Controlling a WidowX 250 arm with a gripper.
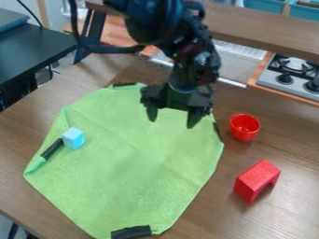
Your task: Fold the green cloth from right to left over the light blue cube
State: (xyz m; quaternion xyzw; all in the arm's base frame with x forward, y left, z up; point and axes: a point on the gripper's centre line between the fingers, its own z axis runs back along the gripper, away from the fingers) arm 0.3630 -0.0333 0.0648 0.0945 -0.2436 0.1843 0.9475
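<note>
Nearest the camera: black strip (131, 232) on the near edge of the green cloth (134, 179), well in front of the jaws. Cloth lies on the wooden table (283, 212), spread mostly flat below and in front of the jaws, some creases, left side folded in places. Black gripper (172, 122) points down over the cloth's far part, jaws spread, nothing between them. Can't tell whether the tips touch the cloth. Light blue cube (73, 138) on the cloth, left of and nearer the camera than the jaws, well apart from them. Dark strip (52, 148) just beside the cube, on the cloth's left edge. Red cup (244, 128) on bare wood to the right of the jaws, upright, open top. Red arch block (257, 180) also on wood, right of and nearer the camera than the jaws, off the cloth. Toy stove (289, 80) beyond the jaws, far right.
</note>
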